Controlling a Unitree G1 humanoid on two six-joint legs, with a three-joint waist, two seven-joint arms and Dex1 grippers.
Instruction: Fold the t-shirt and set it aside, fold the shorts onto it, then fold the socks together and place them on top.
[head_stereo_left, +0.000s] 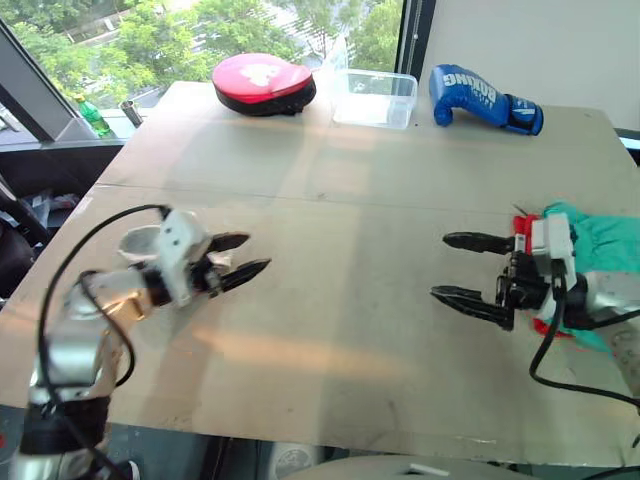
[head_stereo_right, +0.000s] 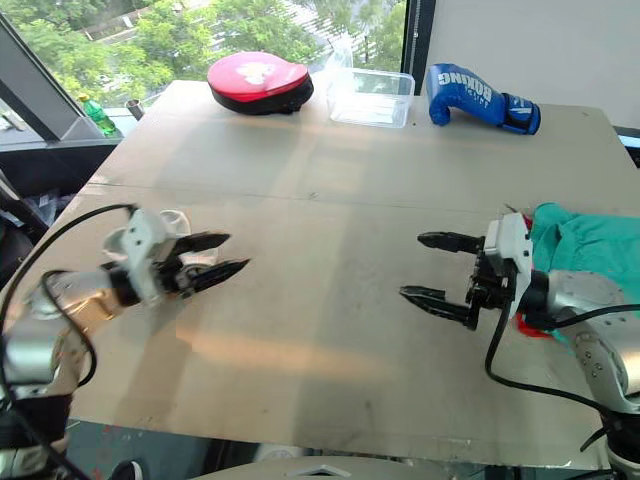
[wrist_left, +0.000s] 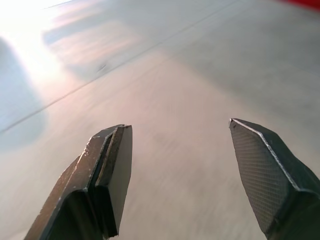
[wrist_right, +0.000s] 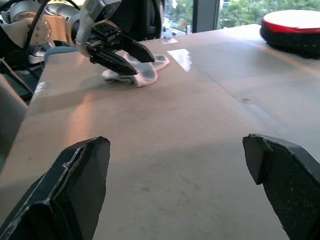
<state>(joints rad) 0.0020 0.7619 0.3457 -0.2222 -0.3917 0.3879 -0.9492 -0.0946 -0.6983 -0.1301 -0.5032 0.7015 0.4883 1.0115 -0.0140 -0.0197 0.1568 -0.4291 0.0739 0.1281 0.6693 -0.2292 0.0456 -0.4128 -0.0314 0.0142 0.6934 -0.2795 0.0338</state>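
Both grippers sit lowest in the head views, over bare table (head_stereo_left: 330, 330). Left gripper (head_stereo_left: 236, 258) at lower left: fingers apart, nothing between them. Socks (wrist_right: 142, 72) lie in a pale heap on the tabletop just behind it, partly hidden by the wrist. Right gripper (head_stereo_left: 468, 270) at lower right: fingers spread wide, nothing held.

Right edge, mid-height: shorts (head_stereo_right: 590, 245) bunched teal-green behind the right wrist, with a strip of red t-shirt (head_stereo_left: 523, 226) showing at their near edge, under and beside the gripper body. Can't tell how either is folded.

Top of frame, left to right:
- green bottle (head_stereo_left: 92, 116) beyond the table's upper-left corner, label unreadable
- red-pink round pad (head_stereo_left: 263, 82) with black rim and a pale mark on its face, not legible
- clear plastic container (head_stereo_left: 375, 98), open top, contents not discernible
- blue boxing glove (head_stereo_left: 483, 98), white lettering reads "BOXING"
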